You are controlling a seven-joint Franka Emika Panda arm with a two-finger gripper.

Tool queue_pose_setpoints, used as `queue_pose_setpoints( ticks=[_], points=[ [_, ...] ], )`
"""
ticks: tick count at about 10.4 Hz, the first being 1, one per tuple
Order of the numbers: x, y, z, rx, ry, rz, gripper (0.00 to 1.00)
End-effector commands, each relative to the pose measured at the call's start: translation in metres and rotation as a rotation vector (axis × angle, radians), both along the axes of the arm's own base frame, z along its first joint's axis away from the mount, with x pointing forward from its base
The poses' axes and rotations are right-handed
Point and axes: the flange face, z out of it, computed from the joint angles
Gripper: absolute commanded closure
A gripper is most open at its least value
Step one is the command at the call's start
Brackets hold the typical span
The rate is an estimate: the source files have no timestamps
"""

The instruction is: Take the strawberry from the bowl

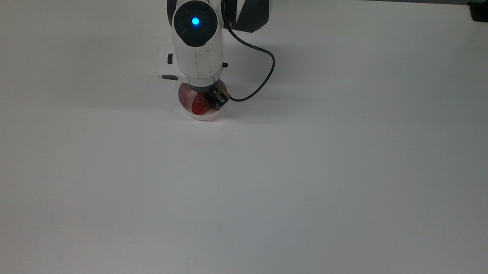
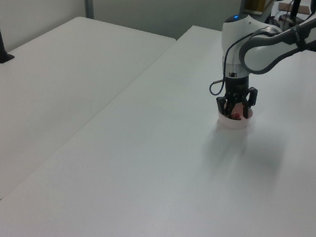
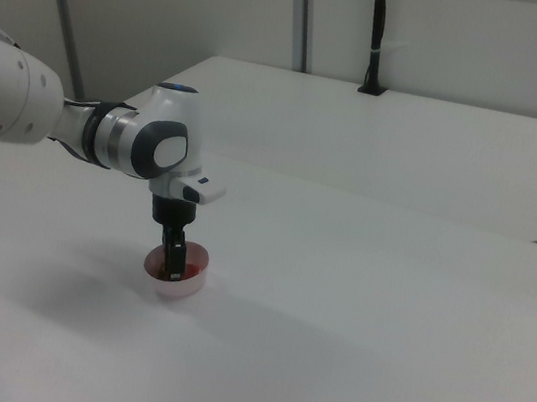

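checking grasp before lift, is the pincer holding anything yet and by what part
It cannot be told. The pincer is down inside the bowl with its fingers on either side of the strawberry, which sits low in the bowl; whether they grip it is unclear.

No legible text, label, brand, number or sign appears on any surface in the top view, the left view or the right view.
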Motion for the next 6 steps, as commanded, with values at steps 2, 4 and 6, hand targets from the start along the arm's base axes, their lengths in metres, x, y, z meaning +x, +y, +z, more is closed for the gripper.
queue_pose_setpoints(
  ticks=[2, 4, 6],
  points=[
    [-0.003, 0.001, 0.005, 0.008, -0.023, 0.033, 0.8],
    [-0.002, -0.003, 0.011, 0.016, -0.026, 0.076, 0.81],
    [-0.002, -0.003, 0.017, 0.021, -0.033, 0.096, 0.81]
  ],
)
